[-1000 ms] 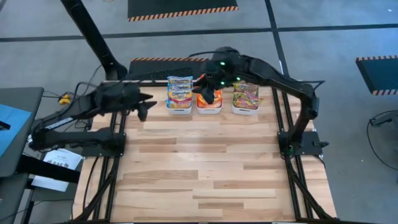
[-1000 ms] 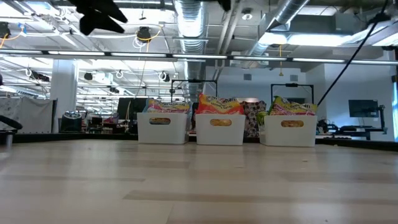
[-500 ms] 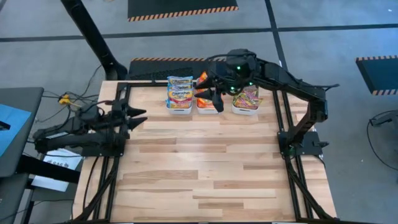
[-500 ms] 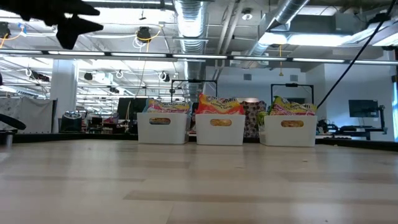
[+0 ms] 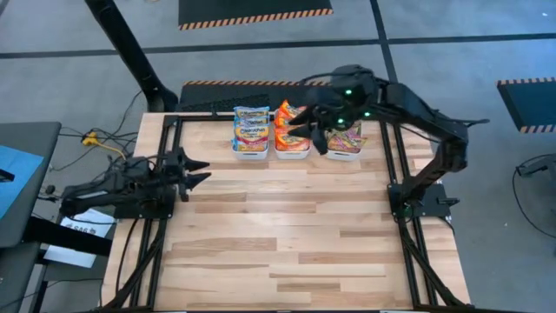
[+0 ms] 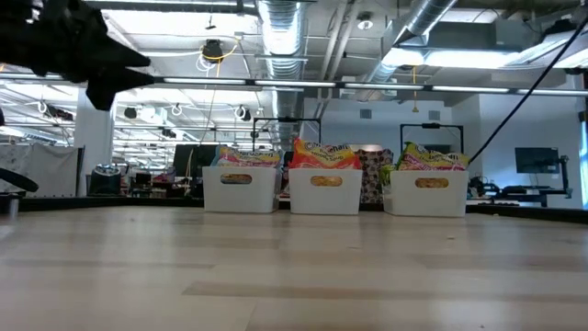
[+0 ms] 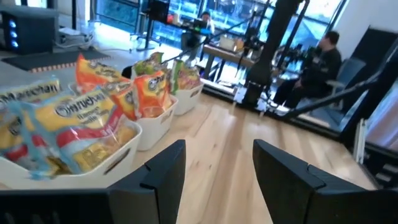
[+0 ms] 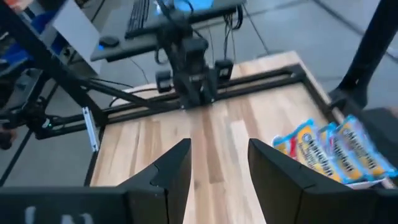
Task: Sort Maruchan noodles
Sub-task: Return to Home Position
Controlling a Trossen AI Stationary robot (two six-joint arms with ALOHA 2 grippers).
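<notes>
Showing "Maruchan" print, noodles (image 7: 74, 121) fill three white bins (image 6: 238, 193); left gripper (image 5: 200, 171) and right gripper (image 5: 308, 130) spread — empty.

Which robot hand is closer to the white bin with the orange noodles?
The right one. The right gripper hovers over the right edge of the middle white bin, which holds the orange Maruchan packets. The left gripper is far off, at the table's left edge.

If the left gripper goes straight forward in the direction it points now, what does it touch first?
Probably the frame or arm on the far right side: the left gripper, open, points across the table, almost level. The white bins stand to one side of that line. Depth is unclear.
</notes>
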